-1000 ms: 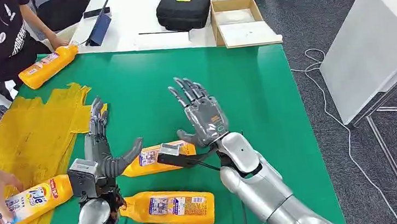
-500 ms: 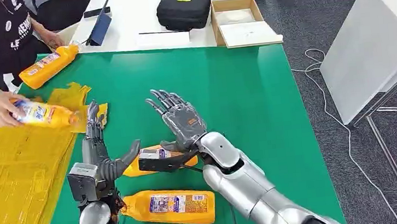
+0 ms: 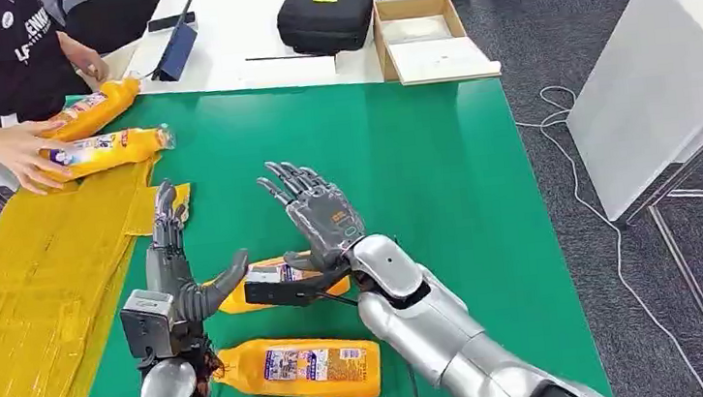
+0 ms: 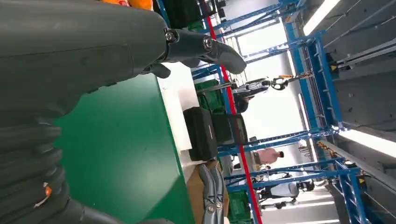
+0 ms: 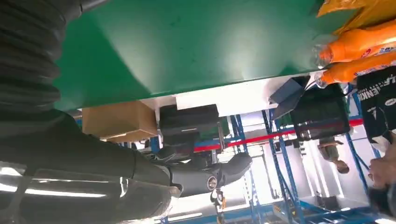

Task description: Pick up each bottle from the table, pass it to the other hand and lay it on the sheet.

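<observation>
At the far left of the head view, a yellow sheet (image 3: 40,287) is spread over the left part of a green table (image 3: 421,153) and hangs past its edge. At the sheet's far end, a person's hand (image 3: 23,157) is laid on an orange bottle (image 3: 105,149) that lies on its side, cap toward the right; a second orange bottle (image 3: 86,109) lies just behind it, at the table's far left corner. Both are also seen in the right wrist view, side by side at the table's edge. Nearer the middle, the left hand (image 3: 175,274) is raised above the table with palm turned inward, fingers straight and spread, thumb held apart; nothing is held in it. Between the two hands, a third orange bottle (image 3: 268,282) lies flat on the green surface, partly hidden by the wrist camera of the right arm. Nearer the front edge, a fourth orange bottle (image 3: 296,367) lies on its side, its label up. To the right of the left hand, the right hand (image 3: 320,216) is held up over the table, fingers fanned apart and empty. Beyond the green table, a black case (image 3: 325,16) and an open cardboard box (image 3: 425,41) are set on a white table (image 3: 244,34).
</observation>
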You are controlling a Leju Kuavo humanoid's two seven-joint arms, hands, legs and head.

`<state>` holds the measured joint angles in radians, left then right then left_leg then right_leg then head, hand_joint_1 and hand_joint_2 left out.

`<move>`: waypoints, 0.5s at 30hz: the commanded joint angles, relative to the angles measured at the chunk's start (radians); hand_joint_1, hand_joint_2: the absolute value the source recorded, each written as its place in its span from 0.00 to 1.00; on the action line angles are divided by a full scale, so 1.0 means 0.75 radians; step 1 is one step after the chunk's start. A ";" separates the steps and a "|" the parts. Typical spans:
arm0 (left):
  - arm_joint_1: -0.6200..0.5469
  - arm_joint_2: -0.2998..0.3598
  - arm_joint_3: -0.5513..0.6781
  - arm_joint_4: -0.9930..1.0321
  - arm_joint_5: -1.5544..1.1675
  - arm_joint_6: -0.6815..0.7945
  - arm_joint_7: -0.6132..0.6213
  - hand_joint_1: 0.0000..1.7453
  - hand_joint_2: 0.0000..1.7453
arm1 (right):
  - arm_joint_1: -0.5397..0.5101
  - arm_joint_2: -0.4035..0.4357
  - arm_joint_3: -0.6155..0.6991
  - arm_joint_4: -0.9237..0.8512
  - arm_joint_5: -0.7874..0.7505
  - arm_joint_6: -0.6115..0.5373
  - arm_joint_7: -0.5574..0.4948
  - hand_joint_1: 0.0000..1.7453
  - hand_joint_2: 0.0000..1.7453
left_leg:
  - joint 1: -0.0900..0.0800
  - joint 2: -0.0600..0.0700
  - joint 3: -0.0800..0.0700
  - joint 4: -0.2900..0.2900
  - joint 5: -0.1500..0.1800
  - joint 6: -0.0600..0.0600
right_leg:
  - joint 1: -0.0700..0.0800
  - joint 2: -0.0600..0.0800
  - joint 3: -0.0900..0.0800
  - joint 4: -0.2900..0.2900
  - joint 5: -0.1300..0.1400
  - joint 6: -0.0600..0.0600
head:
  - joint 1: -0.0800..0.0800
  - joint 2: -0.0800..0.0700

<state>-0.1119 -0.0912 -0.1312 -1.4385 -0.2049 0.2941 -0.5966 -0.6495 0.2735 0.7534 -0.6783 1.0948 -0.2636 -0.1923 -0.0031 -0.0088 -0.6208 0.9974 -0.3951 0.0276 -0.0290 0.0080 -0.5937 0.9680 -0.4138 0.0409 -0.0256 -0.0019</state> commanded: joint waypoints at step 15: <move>-0.019 0.017 0.001 0.034 0.001 0.002 0.001 0.00 1.00 | -0.069 -0.007 0.047 0.084 -0.002 0.009 -0.005 0.00 1.00 | 0.001 0.000 0.002 0.000 -0.001 -0.002 | 0.001 -0.001 0.002 0.000 -0.001 -0.003 | 0.000 0.000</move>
<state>-0.1098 -0.0912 -0.1312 -1.4385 -0.2049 0.2941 -0.5966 -0.6506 0.2743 0.7542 -0.6764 1.0948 -0.2636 -0.1923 -0.0031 -0.0088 -0.6208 0.9974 -0.3951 0.0276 -0.0290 0.0080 -0.5937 0.9680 -0.4138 0.0409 -0.0256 -0.0019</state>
